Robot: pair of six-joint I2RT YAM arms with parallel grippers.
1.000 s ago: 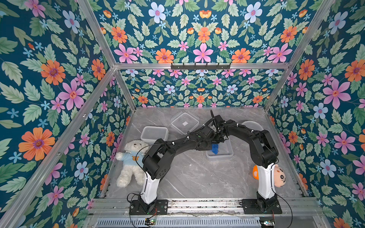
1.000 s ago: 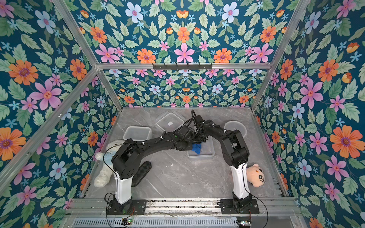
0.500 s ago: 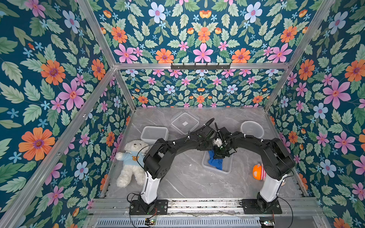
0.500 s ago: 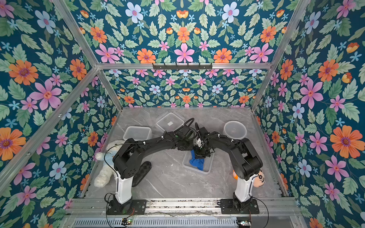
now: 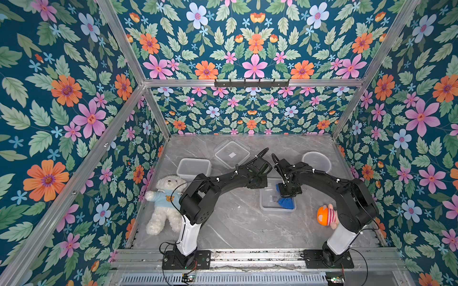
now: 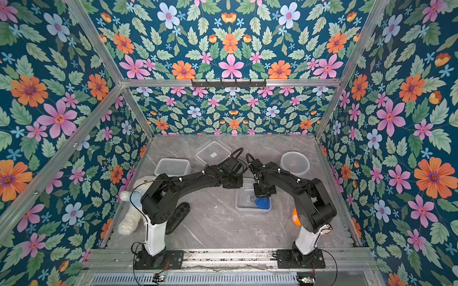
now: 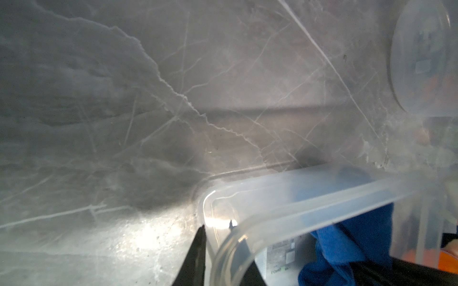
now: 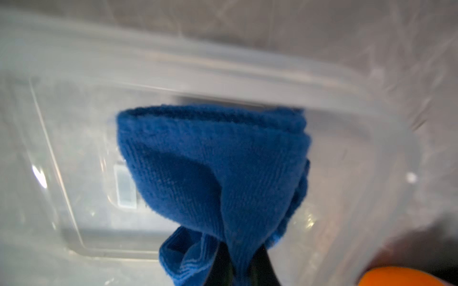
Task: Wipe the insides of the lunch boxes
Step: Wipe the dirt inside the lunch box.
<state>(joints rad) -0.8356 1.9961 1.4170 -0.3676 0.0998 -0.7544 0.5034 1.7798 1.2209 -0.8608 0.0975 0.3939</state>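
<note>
Arms [image 5: 223, 178] arch inward, wrists down over the middle lunch box [image 5: 269, 209]. Right gripper [image 8: 238, 270] clamps blue cloth [image 8: 213, 168] inside it; left gripper [image 7: 216, 224] pinches its corner wall.

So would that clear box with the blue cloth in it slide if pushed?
Probably: the clear box looks thin and light, sitting on a smooth tabletop, so it would likely skid. That may be why the left gripper pinches its rim. The thin walls might flex slightly.
</note>
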